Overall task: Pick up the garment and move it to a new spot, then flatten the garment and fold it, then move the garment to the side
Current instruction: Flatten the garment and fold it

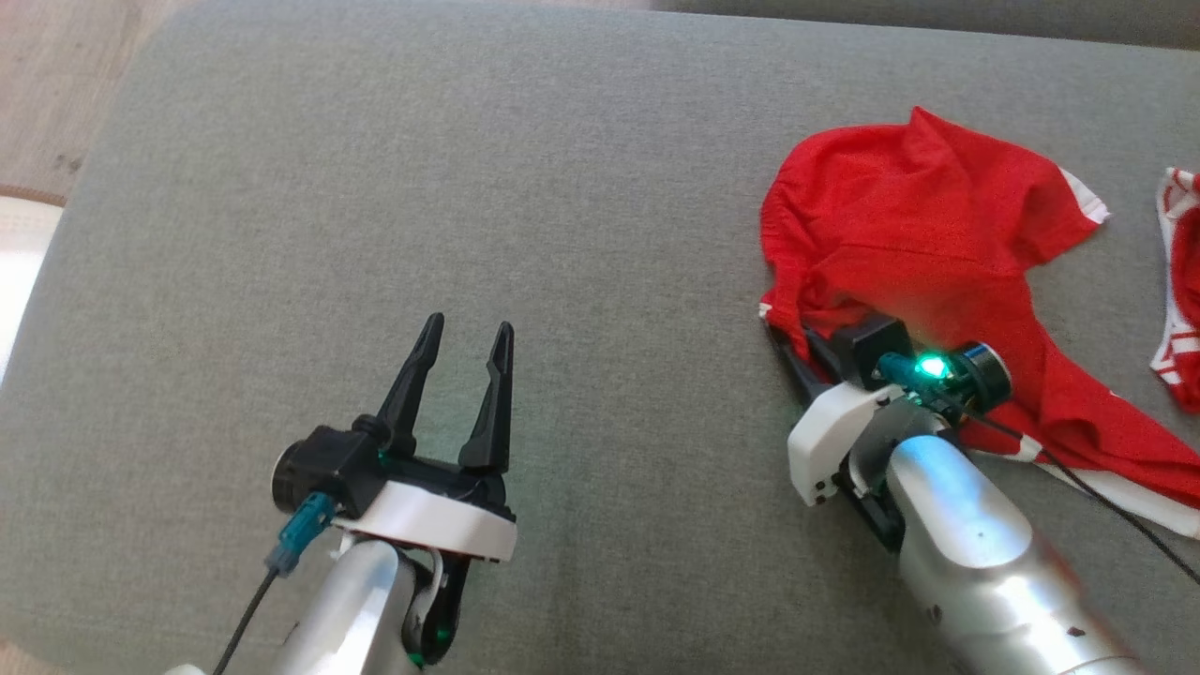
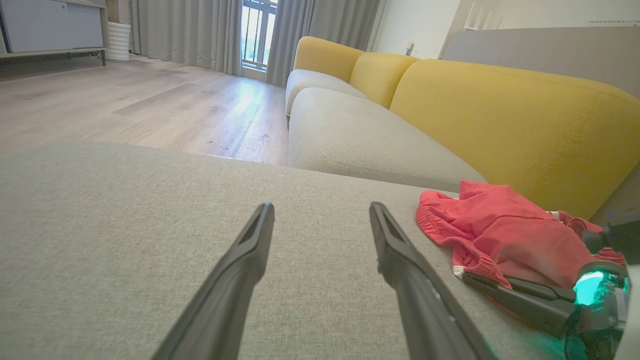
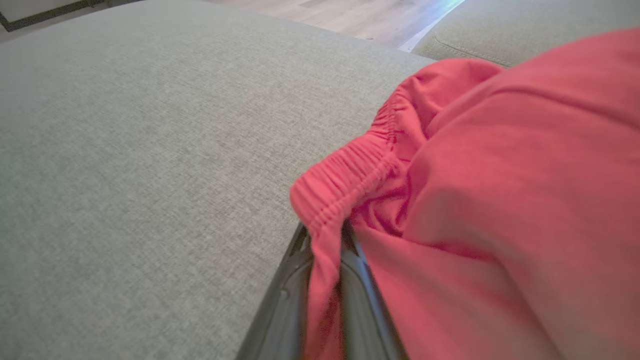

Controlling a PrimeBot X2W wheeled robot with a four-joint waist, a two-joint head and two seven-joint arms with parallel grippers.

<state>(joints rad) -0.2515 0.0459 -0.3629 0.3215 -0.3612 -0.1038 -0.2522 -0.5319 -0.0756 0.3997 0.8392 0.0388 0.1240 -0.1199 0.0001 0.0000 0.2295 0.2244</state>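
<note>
A crumpled red garment with white trim lies on the grey cushion at the right; it also shows as a red heap in the left wrist view. My right gripper is shut on its elastic waistband, the red cloth pinched between the two dark fingers and draped over them. My left gripper stands open over bare cushion at the lower left, well away from the garment, with nothing between its fingers.
A second red and white cloth lies at the right edge. Yellow sofa backrests rise behind the garment, with another grey seat cushion beyond. Wooden floor lies past the cushion's far edge. A black cable trails from the right wrist.
</note>
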